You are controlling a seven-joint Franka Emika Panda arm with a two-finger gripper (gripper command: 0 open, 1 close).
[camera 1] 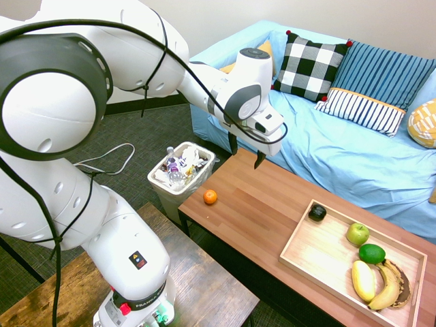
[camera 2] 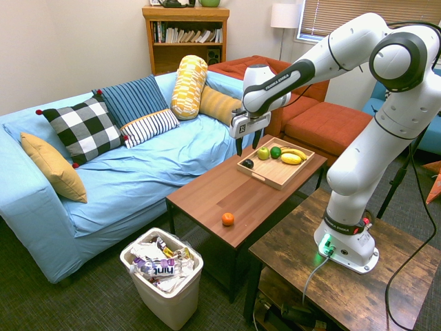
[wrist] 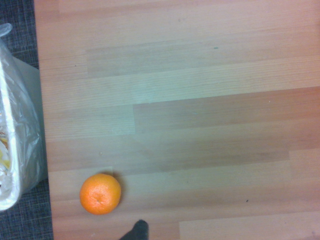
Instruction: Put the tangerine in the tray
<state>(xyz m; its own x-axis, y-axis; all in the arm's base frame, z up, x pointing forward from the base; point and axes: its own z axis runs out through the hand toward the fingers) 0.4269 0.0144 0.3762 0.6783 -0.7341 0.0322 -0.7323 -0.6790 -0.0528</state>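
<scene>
Your tool [camera 1: 244, 159] hangs spread and empty above the surface [camera 1: 272, 204], pointing down. The tangerine [camera 1: 210, 197] sits alone near the surface's left corner in the first exterior view, well apart from the tray [camera 1: 300, 255] at lower right. Centre over the fruit before descending, and close gently across its middle.

Claw [camera 1: 245, 154] wide open — empty, pointing straight down.
</scene>
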